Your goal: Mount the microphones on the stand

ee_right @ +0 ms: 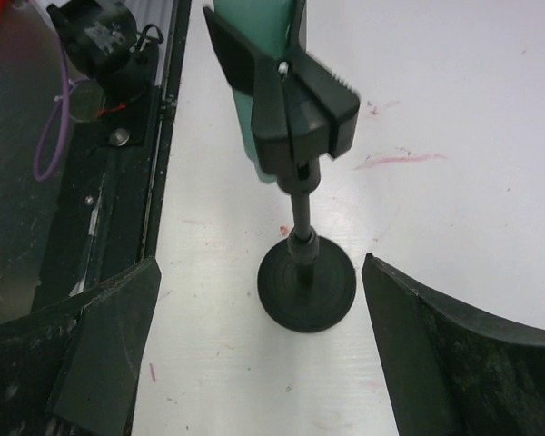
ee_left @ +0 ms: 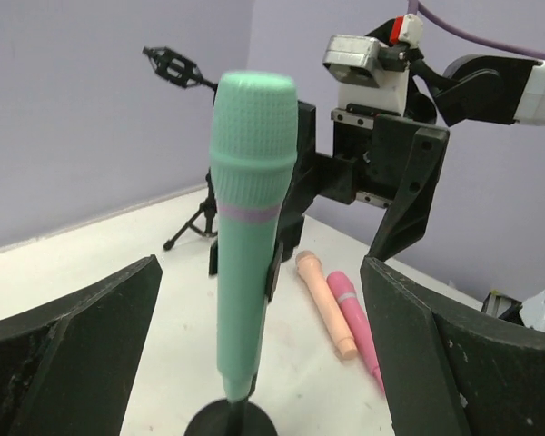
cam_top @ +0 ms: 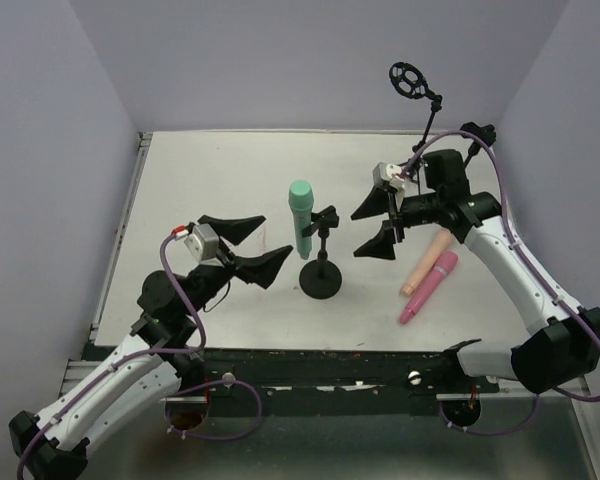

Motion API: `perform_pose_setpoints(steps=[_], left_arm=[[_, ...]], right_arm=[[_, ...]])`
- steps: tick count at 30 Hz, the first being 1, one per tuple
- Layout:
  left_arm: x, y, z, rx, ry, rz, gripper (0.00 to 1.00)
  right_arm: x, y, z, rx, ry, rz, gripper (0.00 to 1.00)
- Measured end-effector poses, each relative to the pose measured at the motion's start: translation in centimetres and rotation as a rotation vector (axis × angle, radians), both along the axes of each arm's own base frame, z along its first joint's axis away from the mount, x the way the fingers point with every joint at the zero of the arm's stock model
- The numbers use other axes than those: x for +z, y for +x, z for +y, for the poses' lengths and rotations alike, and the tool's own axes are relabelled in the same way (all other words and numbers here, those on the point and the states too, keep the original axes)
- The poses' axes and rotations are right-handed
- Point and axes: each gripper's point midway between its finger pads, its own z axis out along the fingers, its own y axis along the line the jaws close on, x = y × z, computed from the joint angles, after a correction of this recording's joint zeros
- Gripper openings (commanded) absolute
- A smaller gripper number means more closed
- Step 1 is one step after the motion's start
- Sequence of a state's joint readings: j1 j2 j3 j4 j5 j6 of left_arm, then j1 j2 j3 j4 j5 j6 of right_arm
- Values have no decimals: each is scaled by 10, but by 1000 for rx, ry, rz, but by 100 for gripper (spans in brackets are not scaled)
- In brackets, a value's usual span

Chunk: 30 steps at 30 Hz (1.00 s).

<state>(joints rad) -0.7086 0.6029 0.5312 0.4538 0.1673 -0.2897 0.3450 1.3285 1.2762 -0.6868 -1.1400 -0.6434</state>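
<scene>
**Top ext.** Mint green mic [cam_top: 300, 215] is sitting in the clip [cam_top: 326, 219] of the stand [cam_top: 321, 281], mid-table, head up and leaning slightly. Peach mic [cam_top: 425, 262] and pink mic [cam_top: 430, 285] are lying side by side on the table [cam_top: 200, 180], right of the stand, touching or nearly so. L gripper [cam_top: 272, 240] is hovering just left of the stand, jaws spread wide, holding nothing. R gripper [cam_top: 358, 233] is hovering just right of it, jaws also wide apart and empty. A second stand [cam_top: 412, 82] with a ring mount is standing at the back right.

**L wrist.** Green mic is filling centre frame, upright between the L fingers [ee_left: 73, 354], which are standing well clear of it on both sides. Peach and pink mics are lying behind it to the right. R gripper is facing in from behind the mic.

**R wrist.** Clip is gripping the green mic body from the side; round base is resting flat on the table. R fingers [ee_right: 463, 354] are framing the base, apart from it.
</scene>
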Motion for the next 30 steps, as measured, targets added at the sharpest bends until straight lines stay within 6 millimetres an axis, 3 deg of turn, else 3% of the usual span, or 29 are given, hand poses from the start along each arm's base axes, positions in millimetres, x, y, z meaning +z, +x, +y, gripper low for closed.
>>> perform_pose_setpoints(steps=[5, 8, 11, 19, 24, 30], left_arm=[[-53, -10, 11, 7, 17, 69, 99], [-96, -12, 11, 1, 45, 134, 99], [-122, -13, 11, -5, 61, 186, 99], [-131, -13, 11, -11, 9, 229, 99], [-162, -10, 5, -17, 34, 299, 97], [-193, -29, -19, -87, 162, 311, 96]], right_arm=[[-35, -14, -4, -3, 4, 67, 100], [-64, -23, -5, 2, 9, 126, 100], [-82, -26, -5, -5, 18, 163, 98], [-82, -7, 9, -27, 82, 88, 93], [-90, -1, 24, -28, 87, 51, 89], [-104, 12, 28, -67, 59, 42, 91]])
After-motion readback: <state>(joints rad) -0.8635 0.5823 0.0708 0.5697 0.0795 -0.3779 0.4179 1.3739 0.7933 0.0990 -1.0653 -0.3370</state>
